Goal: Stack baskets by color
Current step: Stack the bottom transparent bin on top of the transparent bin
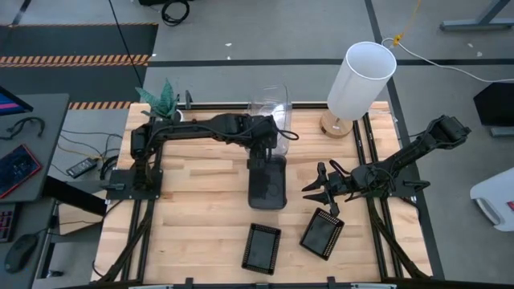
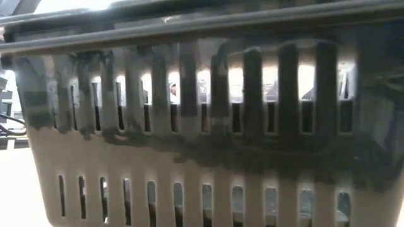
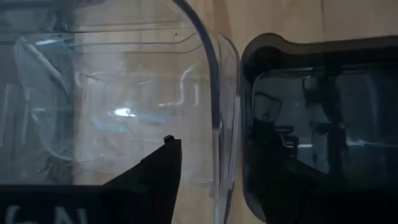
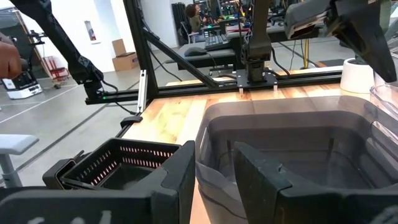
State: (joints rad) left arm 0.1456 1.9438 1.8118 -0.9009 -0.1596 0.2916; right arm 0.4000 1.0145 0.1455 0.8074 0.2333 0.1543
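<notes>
I am sorting the baskets into piles, and right now I am working on the clear ones. My left gripper (image 1: 269, 136) is over the clear basket (image 1: 269, 104) at the back of the worktop (image 1: 201, 209). In the left wrist view one finger (image 3: 163, 163) sits inside the clear basket, next to its wall, and I cannot see the other finger, so I cannot tell if that gripper pinches the wall. Just beside the clear basket, touching or almost touching it, is the smoky grey basket (image 1: 267, 183). My right gripper (image 1: 323, 190) hangs next to that grey basket with its fingers apart and nothing between them. Below it on the worktop lie two small black mesh trays (image 1: 323, 234), near each other but not piled up. I think the clear pile is nearly done. Next I would lift the left gripper straight up, clear of the wall, and then send the right gripper down to one black tray to put it on the other.
</notes>
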